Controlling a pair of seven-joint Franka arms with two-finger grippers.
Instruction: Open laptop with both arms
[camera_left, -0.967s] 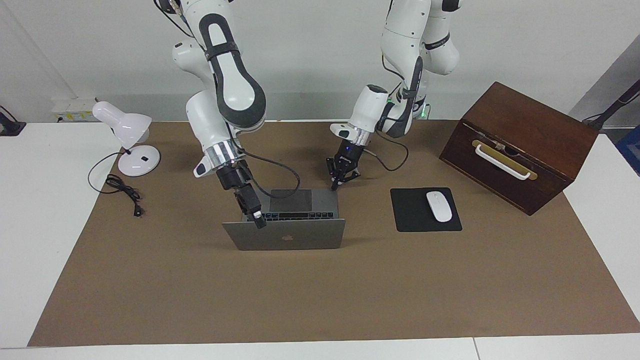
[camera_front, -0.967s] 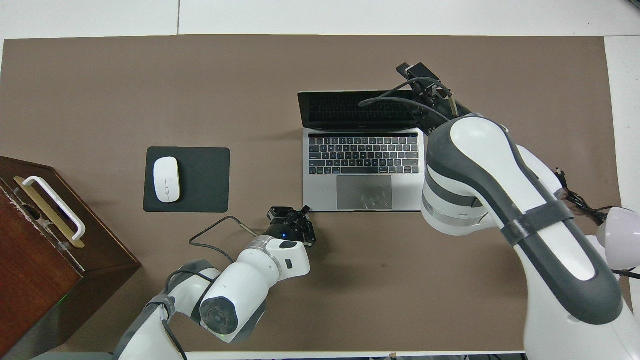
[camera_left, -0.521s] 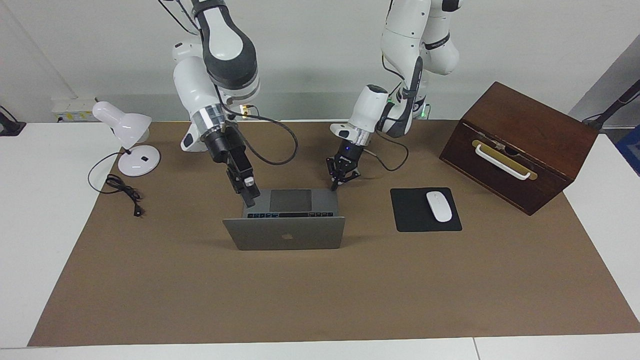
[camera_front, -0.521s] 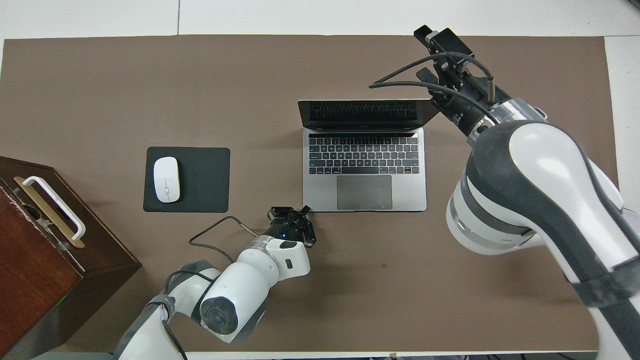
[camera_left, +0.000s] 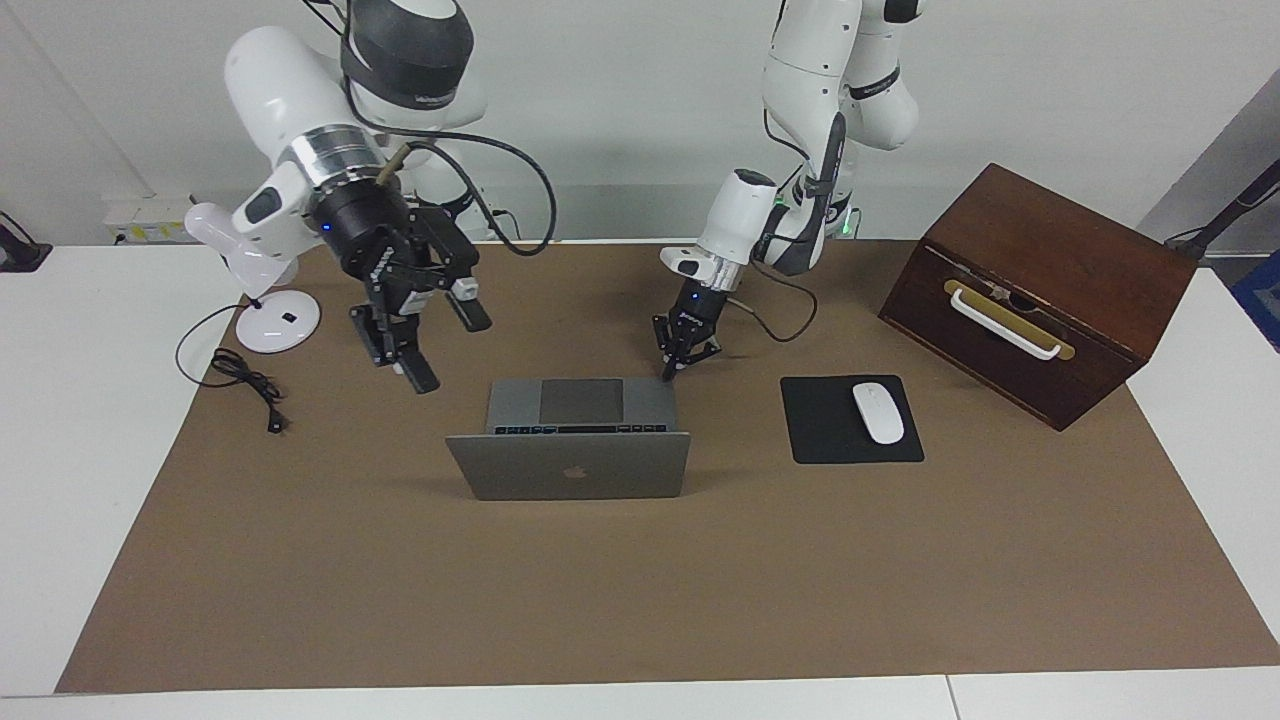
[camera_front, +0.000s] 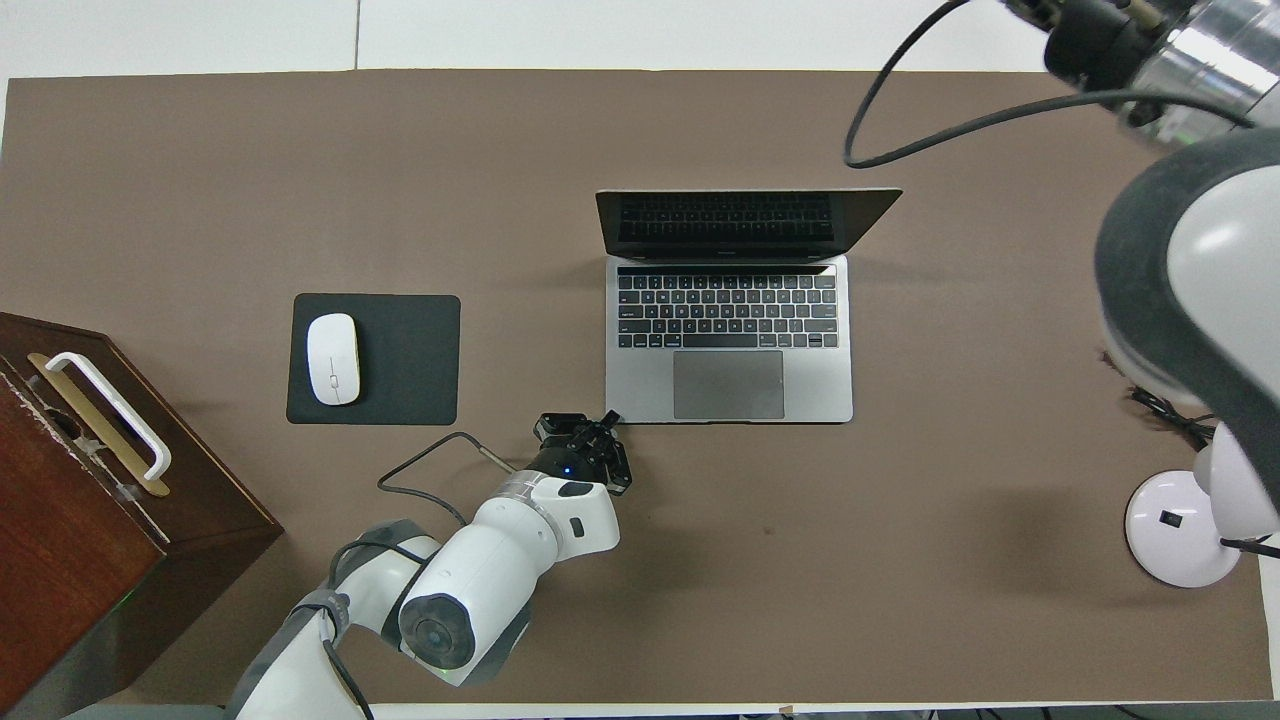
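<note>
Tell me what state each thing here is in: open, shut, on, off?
laptop: lid raised, screen dark.
left gripper: tips at the laptop's deck corner.
right gripper: fingers open, holding nothing, raised over the mat.
wooden box: shut.
desk lamp: looks unlit.
mouse: on its pad.

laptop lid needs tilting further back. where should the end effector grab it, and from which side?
Grip the laptop lid by its free top edge, near a corner, coming from above. The lid stands upright and thin, so fingers can straddle it there. The right end effector, open over the mat, looks closer to that than the left end effector.
</note>
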